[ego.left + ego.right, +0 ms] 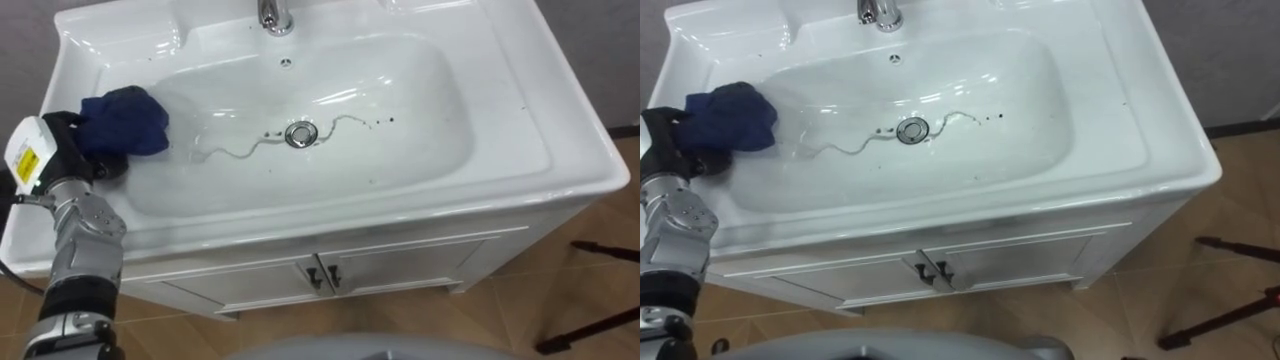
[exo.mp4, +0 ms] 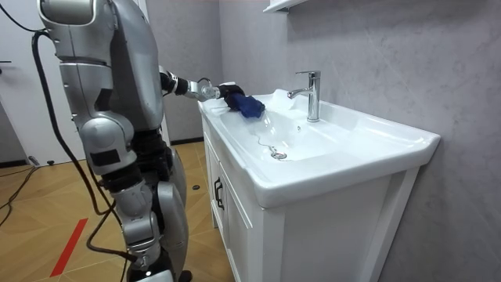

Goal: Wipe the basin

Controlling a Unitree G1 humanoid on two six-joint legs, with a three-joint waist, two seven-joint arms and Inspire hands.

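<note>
Clamping cloth (image 1: 125,118) in curled left robot hand (image 1: 78,148) against basin (image 1: 410,130) wall, seemingly to sweep streaks (image 1: 240,153) toward drain (image 1: 301,134).

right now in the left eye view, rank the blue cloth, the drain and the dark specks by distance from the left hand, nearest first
1. blue cloth, gripped by the left hand at the basin's left edge
2. drain, basin centre
3. dark specks, right of the drain
</note>
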